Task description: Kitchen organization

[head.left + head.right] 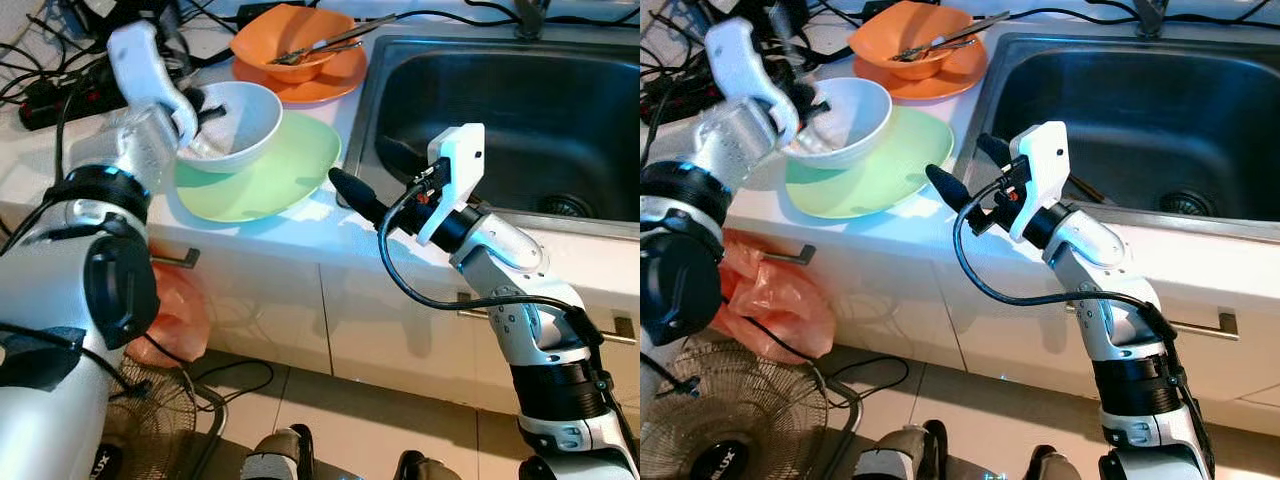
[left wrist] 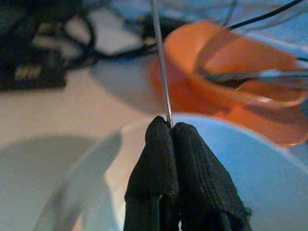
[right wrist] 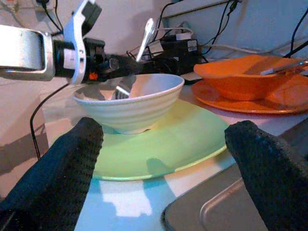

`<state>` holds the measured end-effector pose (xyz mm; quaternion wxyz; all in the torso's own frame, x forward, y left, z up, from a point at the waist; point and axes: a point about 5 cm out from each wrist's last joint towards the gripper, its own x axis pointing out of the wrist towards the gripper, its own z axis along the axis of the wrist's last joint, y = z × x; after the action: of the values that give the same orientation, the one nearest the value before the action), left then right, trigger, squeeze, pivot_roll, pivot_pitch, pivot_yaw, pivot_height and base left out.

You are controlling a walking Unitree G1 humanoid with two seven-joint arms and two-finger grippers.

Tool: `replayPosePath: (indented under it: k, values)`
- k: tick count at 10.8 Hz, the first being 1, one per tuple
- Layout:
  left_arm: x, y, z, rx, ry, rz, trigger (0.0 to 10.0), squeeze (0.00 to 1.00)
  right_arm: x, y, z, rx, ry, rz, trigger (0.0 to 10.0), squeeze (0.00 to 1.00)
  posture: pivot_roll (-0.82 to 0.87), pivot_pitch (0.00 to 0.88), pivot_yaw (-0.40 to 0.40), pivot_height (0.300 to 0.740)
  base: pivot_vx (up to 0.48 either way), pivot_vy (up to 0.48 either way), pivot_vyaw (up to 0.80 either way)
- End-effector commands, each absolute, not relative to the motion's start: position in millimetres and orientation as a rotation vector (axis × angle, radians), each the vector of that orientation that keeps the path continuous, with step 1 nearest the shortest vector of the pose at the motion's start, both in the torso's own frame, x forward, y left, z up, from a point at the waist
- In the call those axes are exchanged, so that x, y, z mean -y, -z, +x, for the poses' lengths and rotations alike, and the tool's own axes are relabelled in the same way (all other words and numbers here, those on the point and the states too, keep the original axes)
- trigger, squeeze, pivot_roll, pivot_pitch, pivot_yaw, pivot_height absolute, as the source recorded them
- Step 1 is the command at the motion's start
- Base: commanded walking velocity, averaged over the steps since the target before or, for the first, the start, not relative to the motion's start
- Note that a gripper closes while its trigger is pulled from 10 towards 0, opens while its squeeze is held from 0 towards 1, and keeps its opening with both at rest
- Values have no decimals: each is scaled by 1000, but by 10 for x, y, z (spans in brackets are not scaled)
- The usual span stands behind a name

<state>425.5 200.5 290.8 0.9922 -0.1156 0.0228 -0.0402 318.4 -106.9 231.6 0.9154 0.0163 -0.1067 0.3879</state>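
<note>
Left tool (image 1: 205, 112) reaches over the near rim of the white bowl (image 1: 243, 120), which sits on the green plate (image 1: 290, 165) on the tabletop (image 1: 330, 225); behind them an orange bowl (image 1: 290, 40) with cutlery rests on an orange plate (image 1: 335, 80), and the sink (image 1: 520, 110) lies to the right. Right tool (image 1: 345, 180), its two black fingers spread wide and holding nothing, hovers at the tabletop's front edge between plate and sink.

Seen from the left wrist, the fingers (image 2: 192, 168) are clenched on a thin metal utensil handle (image 2: 161, 62) that rises above the white bowl, the orange bowl blurred just beyond.

From the right wrist, the spread fingers (image 3: 53, 178) frame the white bowl on the green plate; the left tool grips a fork (image 3: 137, 53) whose tines dip inside the bowl
</note>
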Motion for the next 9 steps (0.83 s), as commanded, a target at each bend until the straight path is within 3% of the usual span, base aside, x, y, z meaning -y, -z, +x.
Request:
replayPosePath:
  k: [1,3,4,6,9]
  values:
    - [-1992,-3102,4252,40,122,-151,0,0,1071,-2368,3206,247,-778,32,10000,0,134,138,147,740,0,0,0]
    - [-1759,-3253,4258,101,239,-103,0,0,1103,-2400,3240,260,-745,57,10000,0,128,132,137,740,0,0,0]
    - [-1556,-3321,4238,133,405,-120,0,0,1138,-2435,3275,274,-708,81,10000,0,127,132,134,740,0,0,0]
    - [-1196,-3316,4115,85,812,-318,0,0,1220,-2519,3357,309,-623,140,10000,0,129,129,125,740,0,0,0]
    - [-1017,-3286,3906,62,1104,-323,0,0,1279,-2564,3412,332,-572,178,10000,0,132,123,120,740,0,0,0]
